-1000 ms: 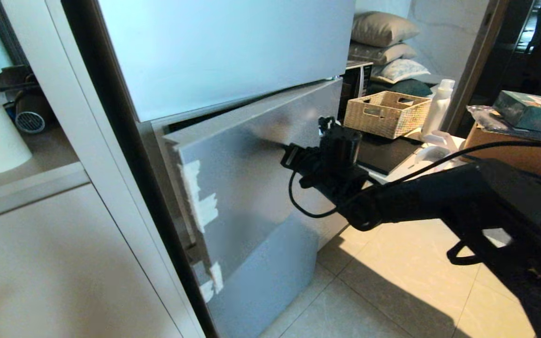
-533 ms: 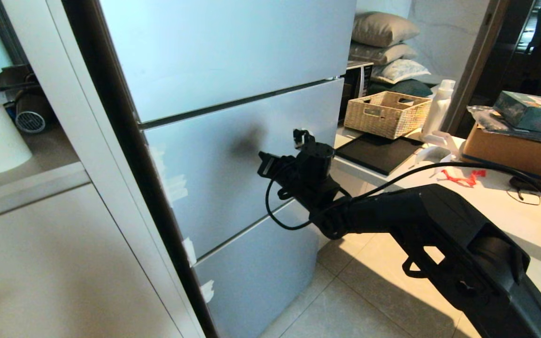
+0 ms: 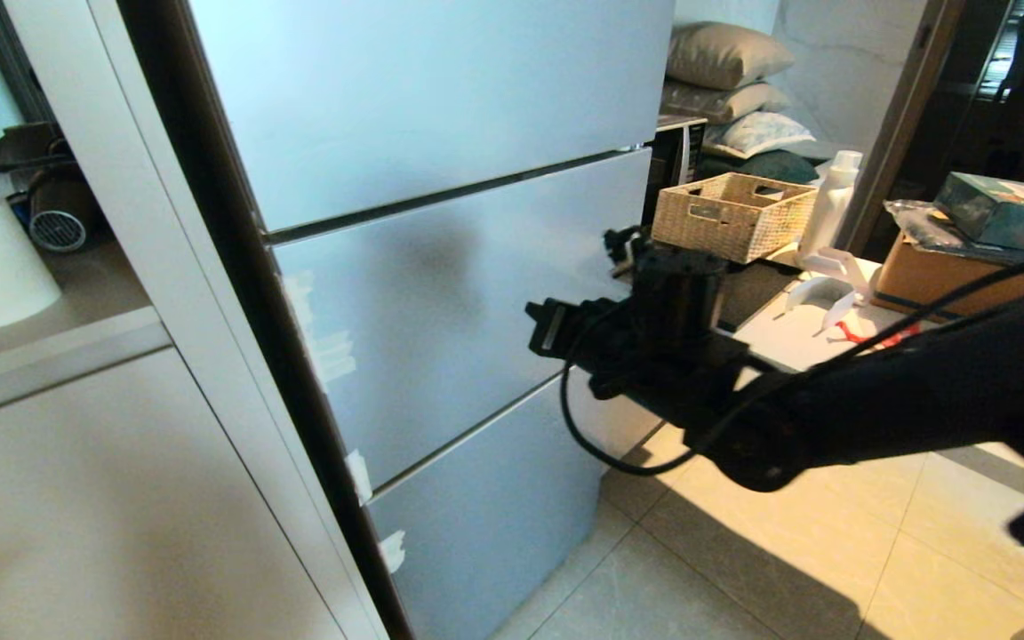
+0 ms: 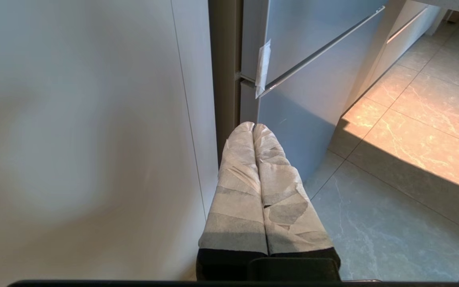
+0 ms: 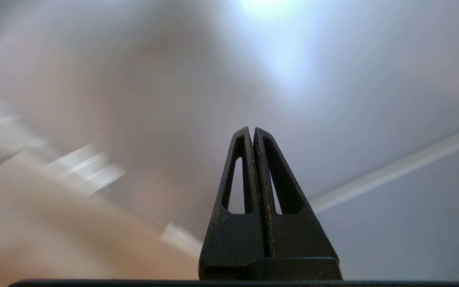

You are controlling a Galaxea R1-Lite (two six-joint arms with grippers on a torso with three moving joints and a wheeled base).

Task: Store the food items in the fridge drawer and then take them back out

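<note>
Right gripper [image 5: 253, 133] pressed shut, empty, hanging just off the fridge [image 3: 441, 293], all three panels flush. Food items and fridge drawer nowhere in sight. Best to draw clear without knocking the wicker basket [image 3: 730, 213].

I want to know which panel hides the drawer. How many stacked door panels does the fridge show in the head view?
3. The top panel is highest, the middle panel sits below it beside the right tool, and the bottom panel reaches toward the floor. All look shut.
</note>
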